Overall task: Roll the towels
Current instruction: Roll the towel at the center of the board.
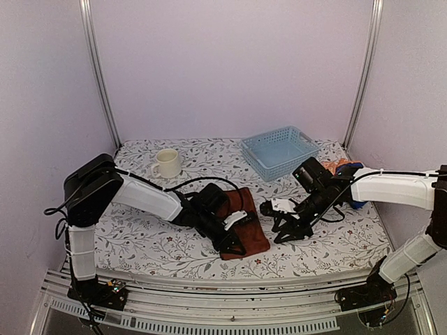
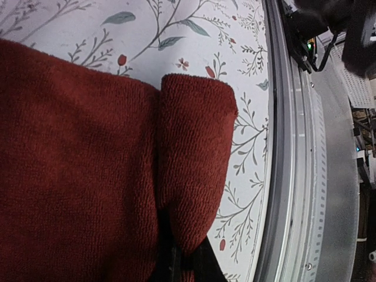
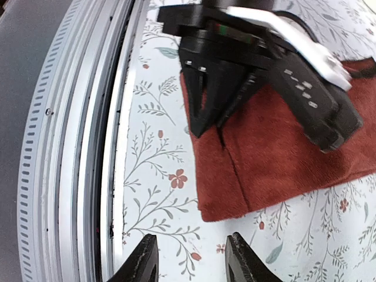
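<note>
In front of the basket point(image 1: 279, 151), toward the arm bases and a little to its left, the brown towel point(image 1: 246, 222) lies on the flowered cloth point(image 1: 140, 241). Only the overhead view takes in the basket itself, the mug point(image 1: 167, 163) to its left, and the orange towel point(image 1: 335, 165) and blue towel point(image 1: 357, 199) just to its right, both partly hidden behind the right arm point(image 1: 391, 188). The left wrist view alone gives the towel's nap: a deep rust pile, mostly flat, with the edge farthest from the basket turned over into a thick, rounded fold that narrows where it meets the fingers. The right wrist view alone shows that fold from the side, as a narrow strip along the towel's edge, parallel to the metal rail point(image 3: 88, 147) and apart from it, and it shows the left gripper point(image 3: 218, 130) from outside, its dark fingers drawn together to a point and pinching the brown towel at the seam of the fold. The left arm point(image 1: 147, 199) reaches low across the cloth with its wrist bent down over the towel. The right gripper point(image 3: 191, 264) hangs just beside the towel, in front of the basket, fingers apart with nothing between them, pointing toward the left gripper.
</note>
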